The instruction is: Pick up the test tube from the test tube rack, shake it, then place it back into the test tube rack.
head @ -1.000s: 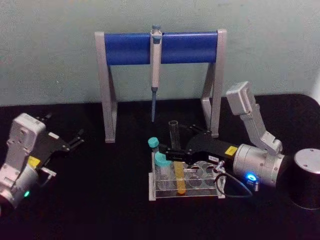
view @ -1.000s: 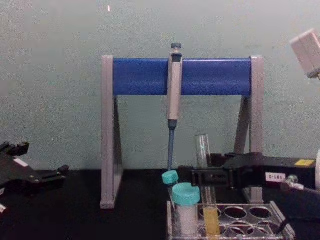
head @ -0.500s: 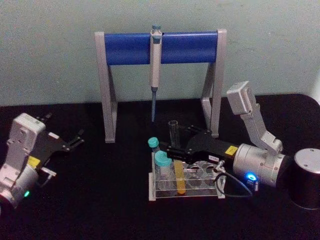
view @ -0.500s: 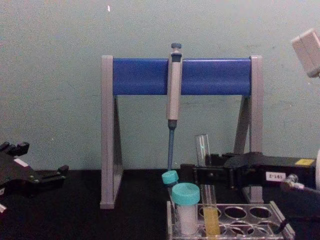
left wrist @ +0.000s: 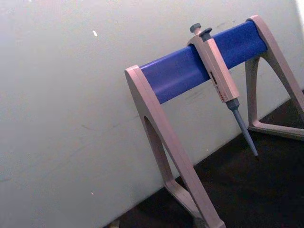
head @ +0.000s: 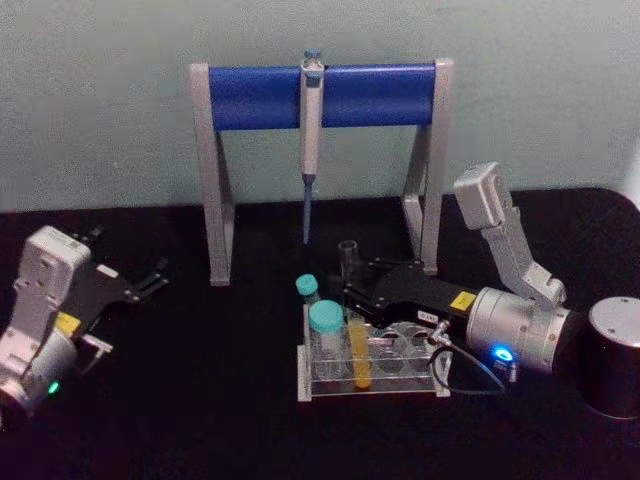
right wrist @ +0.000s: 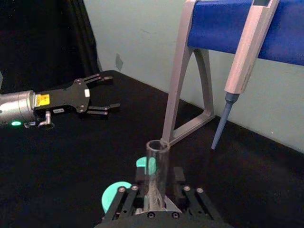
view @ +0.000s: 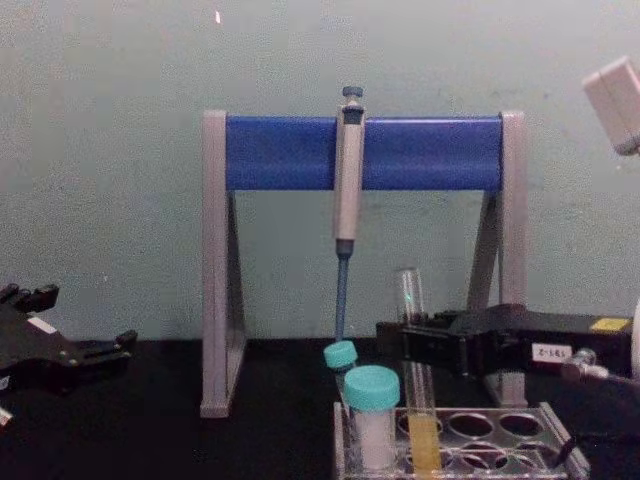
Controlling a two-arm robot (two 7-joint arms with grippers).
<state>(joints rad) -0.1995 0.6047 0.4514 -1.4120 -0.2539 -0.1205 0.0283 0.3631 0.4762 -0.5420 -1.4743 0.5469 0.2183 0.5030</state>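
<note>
One check pre-lift: confirm right gripper (head: 355, 292) clamp (can't tell) on test tube (view: 411, 300) above test tube rack (head: 405, 378), then pull straight up; left gripper (right wrist: 111, 92) splayed, well left of rack.

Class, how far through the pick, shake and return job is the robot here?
Nothing can be ticked off: the test tube stands seated in the test tube rack. In hand: the right gripper is at its upper part. Lifting, shaking and returning look left. The left gripper rests open, far left.
</note>
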